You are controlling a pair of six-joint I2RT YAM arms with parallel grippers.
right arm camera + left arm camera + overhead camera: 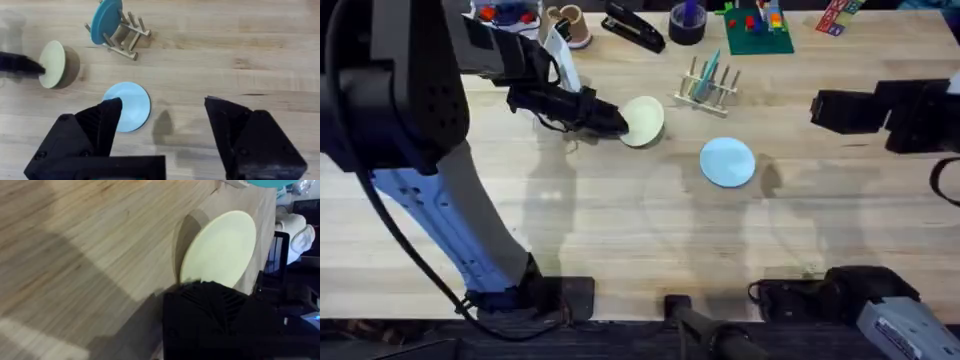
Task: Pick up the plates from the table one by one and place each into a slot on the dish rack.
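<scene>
Overhead: left tool (620, 124), black, upper centre-left, clamped on the rim of a small round pale cream-yellow plate (644, 120), tilted up off the light wood plank surface (620, 230); a small round light blue plate (727, 161) lying flat at centre, just below a small wooden peg dish rack (708, 87) already carrying a round teal plate (706, 76) on edge; right tool (830, 109) at the right edge, jaw state impossible to tell here. Left wrist: cream-yellow plate (220, 247) centre-right, standing steeply, lower edge pinched in the black fingers. Right wrist: right tool (162, 132) spread wide and empty at the bottom, light blue plate (127, 106) left of centre, rack (125, 35) upper left. Probably light, rigid and smooth; likely to slip, so best gripped across the rim edge, well seated.
</scene>
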